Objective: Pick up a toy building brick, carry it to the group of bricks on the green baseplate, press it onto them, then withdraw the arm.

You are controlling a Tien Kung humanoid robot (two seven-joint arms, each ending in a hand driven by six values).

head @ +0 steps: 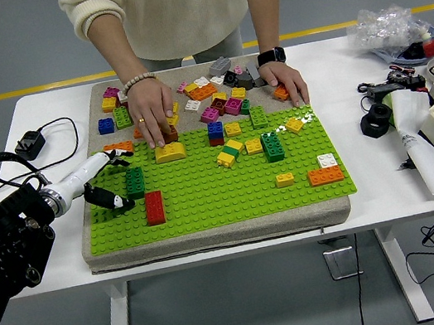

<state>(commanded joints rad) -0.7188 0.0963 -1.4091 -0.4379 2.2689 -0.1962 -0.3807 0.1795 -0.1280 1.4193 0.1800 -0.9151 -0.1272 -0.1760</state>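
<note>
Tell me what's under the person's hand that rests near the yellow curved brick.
A brown brick shows under the person's hand, just behind the yellow curved brick on the green baseplate. Whatever else lies under the palm is covered.

Bright even overhead light, soft faint shadows, small glare spots on green baseplate point(205, 190), sharp focus throughout
</note>
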